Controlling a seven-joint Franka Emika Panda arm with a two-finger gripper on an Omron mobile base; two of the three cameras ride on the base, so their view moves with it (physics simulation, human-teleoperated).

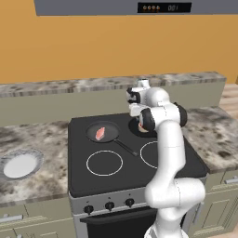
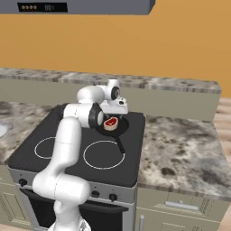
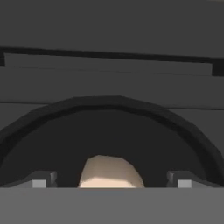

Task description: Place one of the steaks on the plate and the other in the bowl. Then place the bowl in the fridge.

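Red steak: you've got the round red steak (image 2: 110,122) sitting in the back right frying pan (image 2: 118,130), tan edge showing, and in the hand view its pale edge (image 3: 110,171) lies right between your two finger tips.
Pink steak: the long pale one (image 1: 100,134) rests in the other frying pan (image 1: 109,136) on the back left burner, untouched by the look of it.
End effector: your end effector (image 3: 111,183) hangs low over the red steak's pan, fingers spread to either side of the meat and not closed on it.
Plate: the plate (image 1: 19,164) sits bare on the bench to the left of the stove, well apart from both pans.
Bowl and fridge: you can't pick out either from here.
Progress: I'd say you're at the very start. Neither steak is on the plate or in a bowl, so both moves and the fridge trip are all left.
Next move: judging by the pose, you're lining up to pinch the red steak; go lower and close.
Surface: black glass stove (image 1: 111,176) with white burner rings and front knobs, mottled stone bench (image 2: 180,153) on both sides.
Room: orange wall behind, a raised stone ledge (image 1: 107,83), a grey hood (image 2: 90,6) overhead.
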